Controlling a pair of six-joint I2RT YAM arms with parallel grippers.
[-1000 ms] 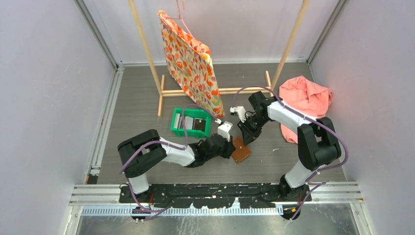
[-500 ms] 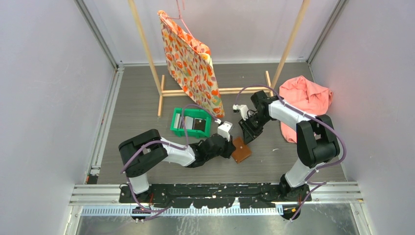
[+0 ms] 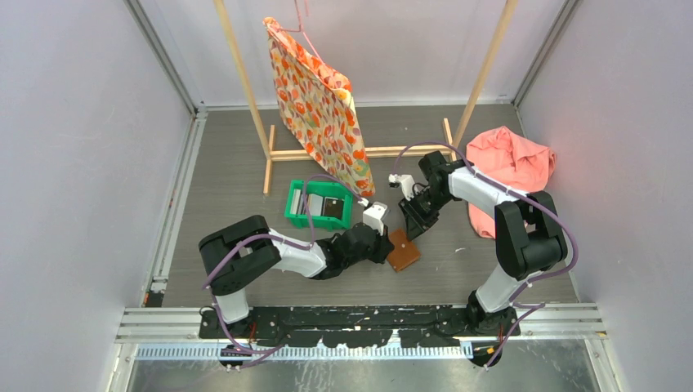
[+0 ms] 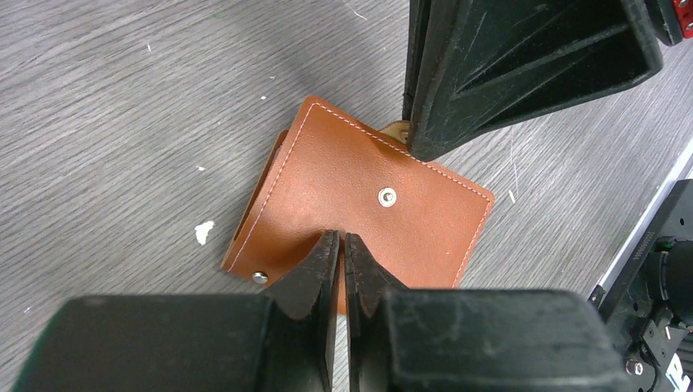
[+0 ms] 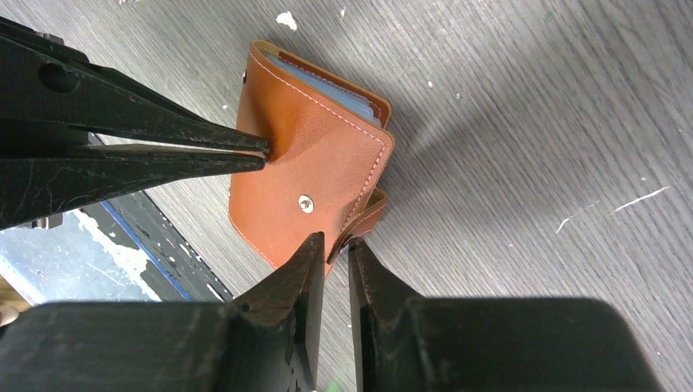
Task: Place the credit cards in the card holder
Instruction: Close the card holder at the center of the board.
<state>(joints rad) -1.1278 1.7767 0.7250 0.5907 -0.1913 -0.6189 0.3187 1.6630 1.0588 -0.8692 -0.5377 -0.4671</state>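
The card holder is a brown leather wallet with a snap button, lying closed on the grey floor between both arms. My left gripper is shut on the near edge of its cover. From the other side, my right gripper is closed to a narrow gap on the small strap tab at the holder's corner. Light blue card edges show inside the holder. More credit cards, dark and silvery, lie in the green bin.
The green bin stands just left of the grippers. Behind it, a flowered bag hangs on a wooden rack. A pink cloth lies at the right. The left arm's fingers cross the right wrist view.
The right wrist has shifted a little to the right, its jaws staying at the strap. The left gripper and the card holder have stayed in place.
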